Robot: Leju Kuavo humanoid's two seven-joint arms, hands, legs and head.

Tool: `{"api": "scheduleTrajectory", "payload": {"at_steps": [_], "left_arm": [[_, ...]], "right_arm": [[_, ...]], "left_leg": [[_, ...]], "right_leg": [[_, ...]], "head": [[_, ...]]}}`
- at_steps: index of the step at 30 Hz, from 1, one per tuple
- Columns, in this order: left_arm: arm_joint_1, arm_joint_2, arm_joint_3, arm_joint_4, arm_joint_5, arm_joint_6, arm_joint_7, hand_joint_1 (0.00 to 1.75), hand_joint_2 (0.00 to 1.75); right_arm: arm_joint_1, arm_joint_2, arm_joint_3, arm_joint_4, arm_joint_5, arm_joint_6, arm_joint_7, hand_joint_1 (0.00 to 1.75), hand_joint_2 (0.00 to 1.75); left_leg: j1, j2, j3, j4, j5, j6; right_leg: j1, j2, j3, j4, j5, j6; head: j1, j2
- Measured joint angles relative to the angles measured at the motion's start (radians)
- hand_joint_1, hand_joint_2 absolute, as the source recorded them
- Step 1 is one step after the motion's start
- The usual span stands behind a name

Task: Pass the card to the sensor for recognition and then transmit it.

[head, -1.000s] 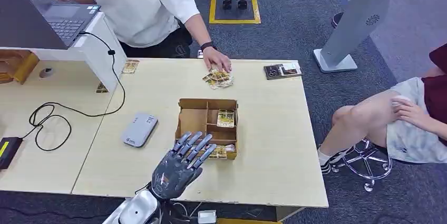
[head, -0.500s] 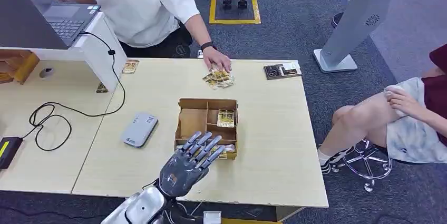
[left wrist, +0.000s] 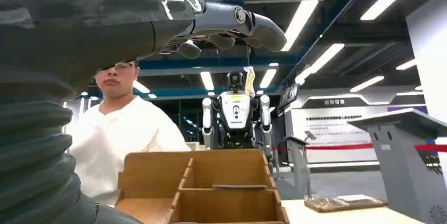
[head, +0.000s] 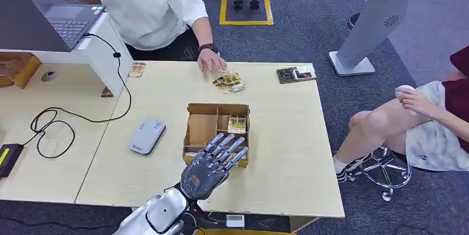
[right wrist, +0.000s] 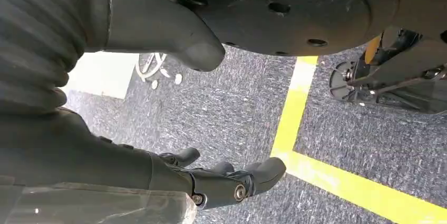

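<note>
Far left of the head view there's a laptop (head: 66, 22) up on a white stand, with a black cable (head: 55, 119) looping down over the pale wood table (head: 287, 157). A person in a white shirt (head: 149, 3) stands behind the table, phone in one hand, the other hand (head: 212, 61) resting on the tabletop just beside a loose pile of cards (head: 229, 82).

Moving right, the grey sensor (head: 146, 135) lies flat on the table, a bit left of the brown cardboard box (head: 202, 127). The box has dividers, and one card (head: 236, 124) sits in its right-hand compartment. There are more cards at the near edge of the box, but the left robot hand partly covers that spot.

The left robot hand (head: 210, 166) hangs over the near side of the box, fingers spread and pointing away from the robot, nothing held in it. In the left wrist view its fingers (left wrist: 232, 23) are stretched out above the box (left wrist: 203, 192), not touching it as far as I can see.

Further right on the table there's a small dark tray (head: 297, 73) near the far edge. Off the table's right end, a second person sits on a chair (head: 387, 168), knees toward the table.

The right robot hand (right wrist: 221, 182) hangs down over grey carpet with a yellow line (right wrist: 337, 182), fingers loosely curved, empty.
</note>
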State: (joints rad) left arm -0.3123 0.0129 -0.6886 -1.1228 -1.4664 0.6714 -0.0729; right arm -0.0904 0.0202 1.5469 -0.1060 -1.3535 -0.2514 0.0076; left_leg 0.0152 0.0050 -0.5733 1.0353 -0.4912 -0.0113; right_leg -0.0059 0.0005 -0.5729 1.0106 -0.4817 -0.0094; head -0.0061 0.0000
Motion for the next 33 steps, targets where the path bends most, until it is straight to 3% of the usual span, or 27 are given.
{"api": "scheduleTrajectory", "payload": {"at_steps": [21, 33], "left_arm": [[-0.083, -0.094, -0.097, 0.234, 0.022, -0.004, 0.107, 0.00, 1.75], [-0.103, -0.119, -0.140, 0.272, 0.068, -0.007, 0.150, 0.00, 1.75]], "right_arm": [[-0.002, -0.001, 0.000, 0.000, -0.003, 0.006, 0.006, 0.00, 1.75], [-0.002, -0.001, 0.000, 0.000, -0.008, 0.008, 0.006, 0.00, 1.75]], "left_leg": [[0.000, 0.000, 0.000, 0.000, 0.000, 0.000], [0.000, 0.000, 0.000, 0.000, 0.000, 0.000]], "right_leg": [[0.000, 0.000, 0.000, 0.000, 0.000, 0.000], [0.000, 0.000, 0.000, 0.000, 0.000, 0.000]], "head": [[0.000, 0.000], [0.000, 0.000]]}}
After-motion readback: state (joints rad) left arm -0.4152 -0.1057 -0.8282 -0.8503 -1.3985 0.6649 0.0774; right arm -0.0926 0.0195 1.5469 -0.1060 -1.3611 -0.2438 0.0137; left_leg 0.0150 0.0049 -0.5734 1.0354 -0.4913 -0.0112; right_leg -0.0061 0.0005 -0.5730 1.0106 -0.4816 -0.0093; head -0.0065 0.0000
